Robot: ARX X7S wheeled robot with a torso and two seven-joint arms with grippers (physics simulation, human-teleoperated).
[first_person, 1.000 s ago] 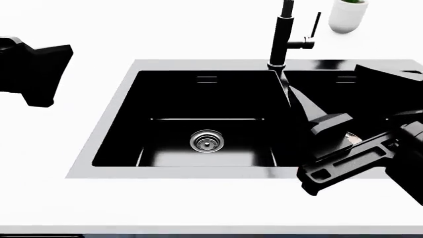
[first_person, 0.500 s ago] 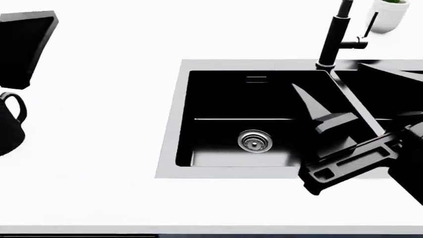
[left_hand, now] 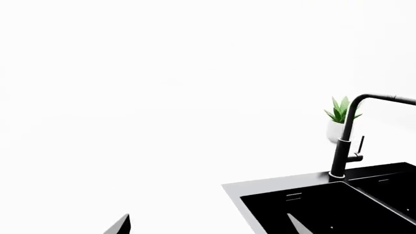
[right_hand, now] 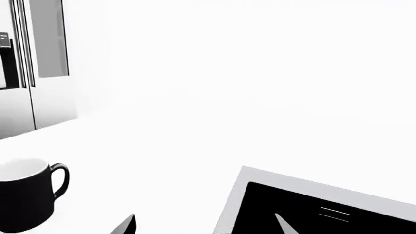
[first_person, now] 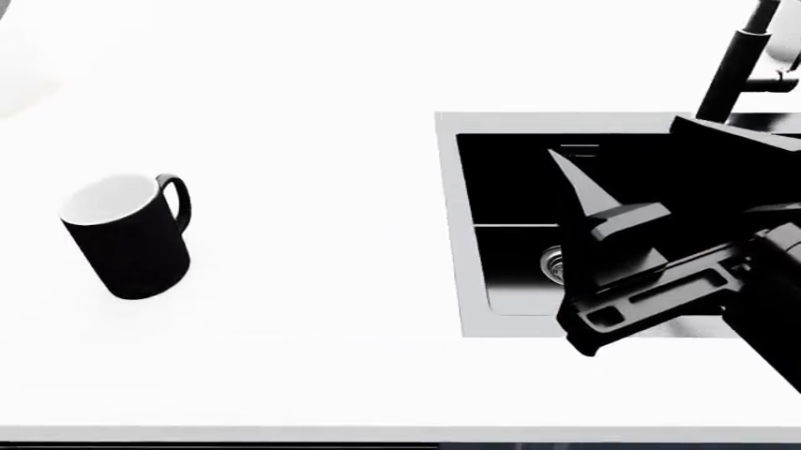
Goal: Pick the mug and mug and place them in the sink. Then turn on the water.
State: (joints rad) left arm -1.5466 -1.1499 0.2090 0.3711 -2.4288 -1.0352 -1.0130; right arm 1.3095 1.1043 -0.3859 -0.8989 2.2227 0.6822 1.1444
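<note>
One black mug (first_person: 127, 237) now fully visible, sink (first_person: 448, 225) shifted right.

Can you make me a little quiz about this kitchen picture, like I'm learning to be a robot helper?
1. True or false: the black mug is already inside the sink.
2. Which way does the black mug stand? A) upright on the white counter B) tipped on its side C) upside down
3. Fill in the word: in the left wrist view, the small green plant stands behind the black ____.

Key
1. False. It stands on the counter, away from the sink, on the left in the head view.
2. A. Its pale inside faces up.
3. Tap.
</note>
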